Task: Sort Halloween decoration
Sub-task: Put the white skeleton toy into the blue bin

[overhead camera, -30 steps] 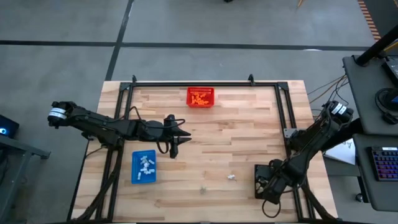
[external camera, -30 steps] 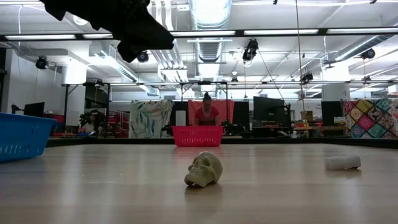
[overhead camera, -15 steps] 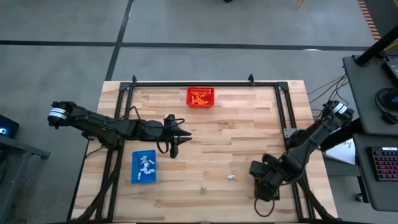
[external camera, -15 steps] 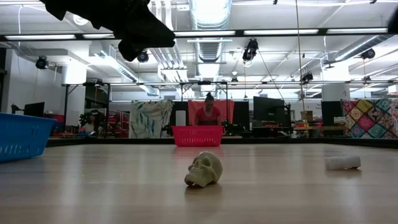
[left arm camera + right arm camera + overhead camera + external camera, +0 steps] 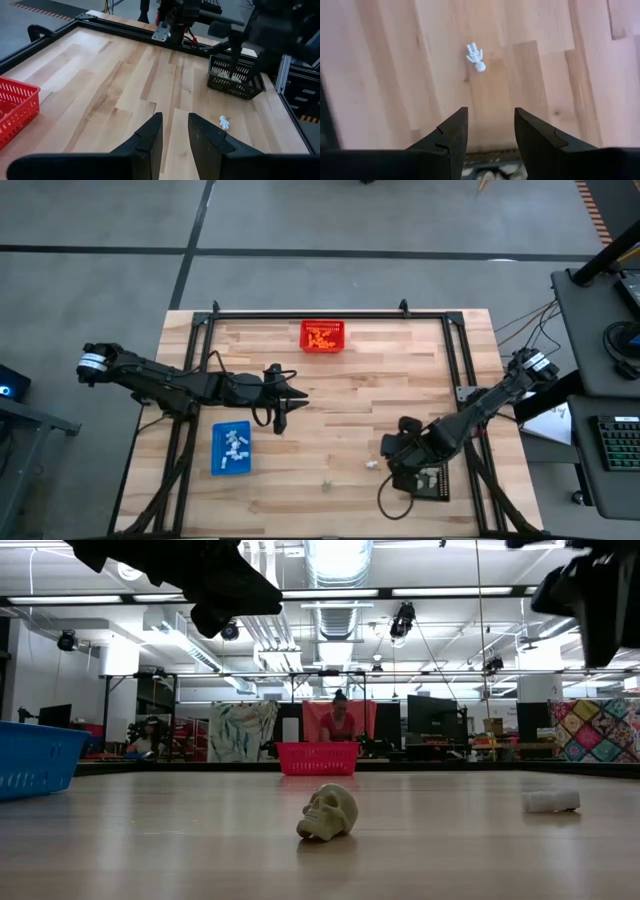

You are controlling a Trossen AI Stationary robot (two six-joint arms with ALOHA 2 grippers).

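Note:
A white skeleton trinket [image 5: 475, 56] lies on the wood, right of the table's middle, also in the high view [image 5: 372, 464]. A pale skull [image 5: 328, 812] rests on its underside nearer the front edge. My right gripper [image 5: 490, 132] hangs open above the table, pointing steeply down, just right of the skeleton, with nothing between its fingers. My left gripper [image 5: 174, 135] waits open and bare above the table's left half, beyond the blue tray and to its right. White trinkets lie in the blue tray, orange ones in the red basket [image 5: 323, 336].
A black tray [image 5: 430, 478] with pale trinkets sits at the right front, just right of my right gripper's fingers. The red basket stands at the far edge's middle. A black metal frame [image 5: 330, 313] borders the table. Beyond the far edge a person [image 5: 340, 722] stands.
My right gripper has left the place above the black tray and gone toward the table's left, toward the white skeleton, rising a little and rolling about its own line. In the low view it has come into the picture at the top right.

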